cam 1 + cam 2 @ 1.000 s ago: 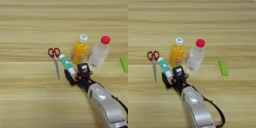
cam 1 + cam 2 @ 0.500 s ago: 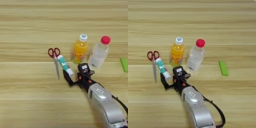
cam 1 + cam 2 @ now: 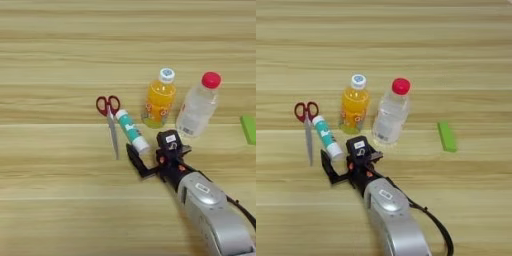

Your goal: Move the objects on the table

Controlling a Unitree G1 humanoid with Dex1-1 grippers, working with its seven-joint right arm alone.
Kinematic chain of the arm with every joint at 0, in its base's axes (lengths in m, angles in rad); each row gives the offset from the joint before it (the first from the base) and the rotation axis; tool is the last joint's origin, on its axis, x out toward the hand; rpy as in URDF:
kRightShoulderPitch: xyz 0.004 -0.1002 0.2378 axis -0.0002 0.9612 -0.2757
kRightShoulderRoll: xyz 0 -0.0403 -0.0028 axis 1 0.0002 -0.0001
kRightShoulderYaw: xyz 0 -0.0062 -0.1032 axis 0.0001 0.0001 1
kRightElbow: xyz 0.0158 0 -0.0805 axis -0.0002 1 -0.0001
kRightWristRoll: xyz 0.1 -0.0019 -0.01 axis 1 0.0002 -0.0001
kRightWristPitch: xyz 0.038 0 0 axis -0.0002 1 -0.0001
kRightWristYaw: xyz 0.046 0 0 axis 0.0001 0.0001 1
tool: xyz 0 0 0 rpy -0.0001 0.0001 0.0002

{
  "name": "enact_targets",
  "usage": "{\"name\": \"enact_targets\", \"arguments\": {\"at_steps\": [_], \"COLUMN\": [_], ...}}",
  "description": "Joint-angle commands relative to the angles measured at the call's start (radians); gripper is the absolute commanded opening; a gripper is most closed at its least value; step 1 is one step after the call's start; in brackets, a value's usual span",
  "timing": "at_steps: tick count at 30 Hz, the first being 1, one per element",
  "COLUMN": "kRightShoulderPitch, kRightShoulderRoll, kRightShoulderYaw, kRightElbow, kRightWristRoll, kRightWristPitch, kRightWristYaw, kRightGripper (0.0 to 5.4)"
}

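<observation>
The teal-and-white glue-stick tube (image 3: 131,132) lies flat on the wooden table (image 3: 50,200), its white end pointing at me. My right gripper (image 3: 150,151) is open at that end. One black finger (image 3: 136,161) lies just left of the tube's white end, the other (image 3: 171,141) to its right. An orange drink bottle (image 3: 160,98) with a white cap stands just behind. A clear bottle (image 3: 198,106) with a red cap stands right of it. Both are upright and apart from the gripper. The silver forearm (image 3: 388,210) comes in from the bottom.
Red-handled scissors (image 3: 110,120) lie just left of the glue stick, blades pointing toward the near edge. A small green block (image 3: 446,136) lies to the right of the clear bottle.
The glue stick has shifted slightly left toward the scissors. The gripper and both bottles are almost where they were.
</observation>
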Motion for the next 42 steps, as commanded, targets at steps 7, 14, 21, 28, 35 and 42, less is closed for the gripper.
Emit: {"name": "enact_targets", "arguments": {"at_steps": [7, 14, 21, 28, 35, 42], "kRightShoulderPitch": [-0.003, 0.009, 0.018, 0.030, 0.035, 0.033], "kRightShoulderRoll": [0.001, -0.001, -0.012, -0.019, -0.009, -0.013], "kRightShoulderYaw": [0.010, 0.015, 0.029, 0.034, 0.027, 0.026], "kRightElbow": [-0.138, -0.216, -0.278, -0.333, -0.386, -0.443], "kRightWristRoll": [0.004, -0.011, -0.066, -0.112, -0.124, -0.182], "kRightWristPitch": [-0.011, -0.014, -0.065, -0.138, -0.184, -0.269], "kRightWristYaw": [-0.010, -0.026, -0.052, -0.070, -0.086, -0.115], "kRightGripper": [5.36, 5.36, 5.36, 5.36, 5.36, 5.36]}}
